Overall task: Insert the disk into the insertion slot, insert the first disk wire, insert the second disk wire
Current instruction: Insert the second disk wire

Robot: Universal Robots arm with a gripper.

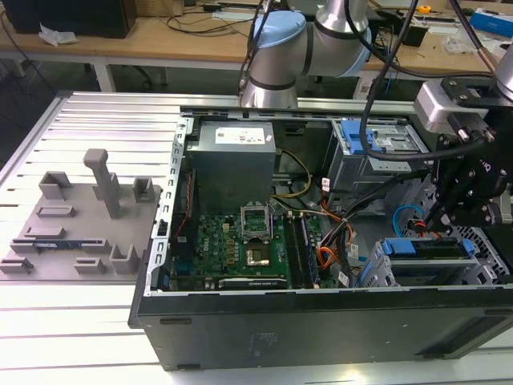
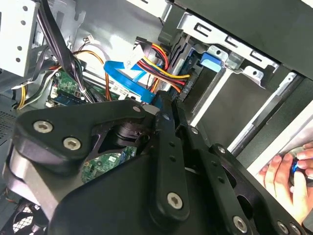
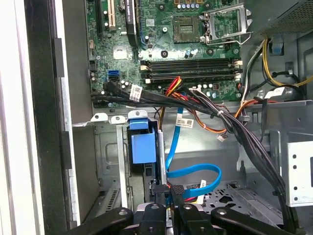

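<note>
End effector, fingers nearly together, pinches a dark connector at the disk's end inside the open case; whether that plug belongs to the blue cable or the orange-red wires I cannot tell. Disk sits in the slot, blue cable looping just beside.
</note>
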